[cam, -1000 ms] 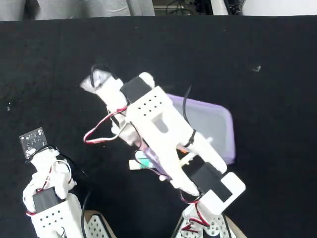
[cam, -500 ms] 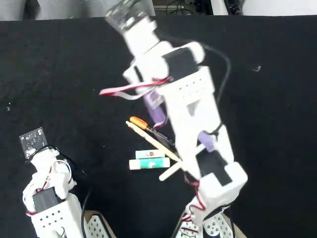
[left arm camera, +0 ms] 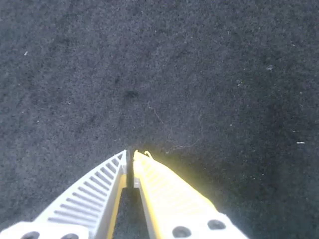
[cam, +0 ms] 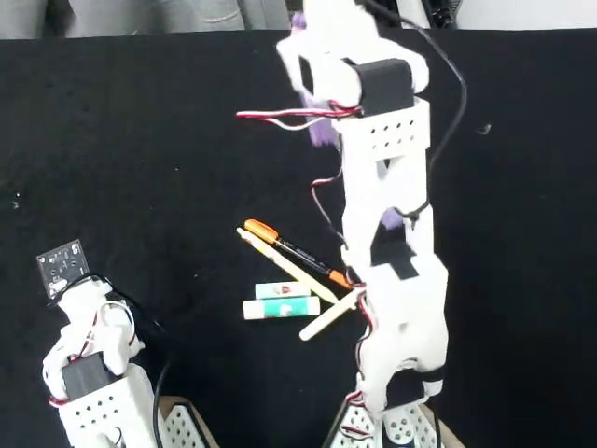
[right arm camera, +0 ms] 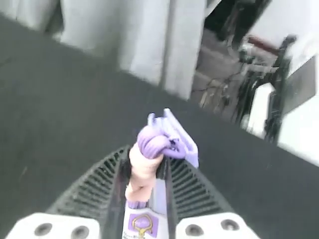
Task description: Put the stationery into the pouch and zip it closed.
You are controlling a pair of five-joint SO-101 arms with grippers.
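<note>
The only writing to be found is on a small tag with a gold mark on the pouch (right arm camera: 177, 142), seen in the right wrist view between the jaws, and on the green-and-white labels of two small tubes (cam: 281, 300). In both cases the print is too small to read. A second ago the pouch lay flat on the black counter (cam: 140, 140) under the right arm, covering most of the stationery. Half a second ago it had been pulled up and away, and now the arm is stretched almost straight toward the far edge of the counter, with the pouch carried up there. The right hand (right arm camera: 148, 157) is clamped on the pouch, which is bunched into a purple wad between its jaws, one pale flap sticking out past the tips. The stationery lies uncovered near the middle of the counter: an orange-capped pen (cam: 289, 247) with a pale pencil (cam: 280, 263) just beside it, the two tubes side by side below them, and a pale stick (cam: 326, 322) against the arm's base. The left hand (left arm camera: 130, 154) has its tips together, holding nothing, just over bare counter, and that arm sits where it did before.
</note>
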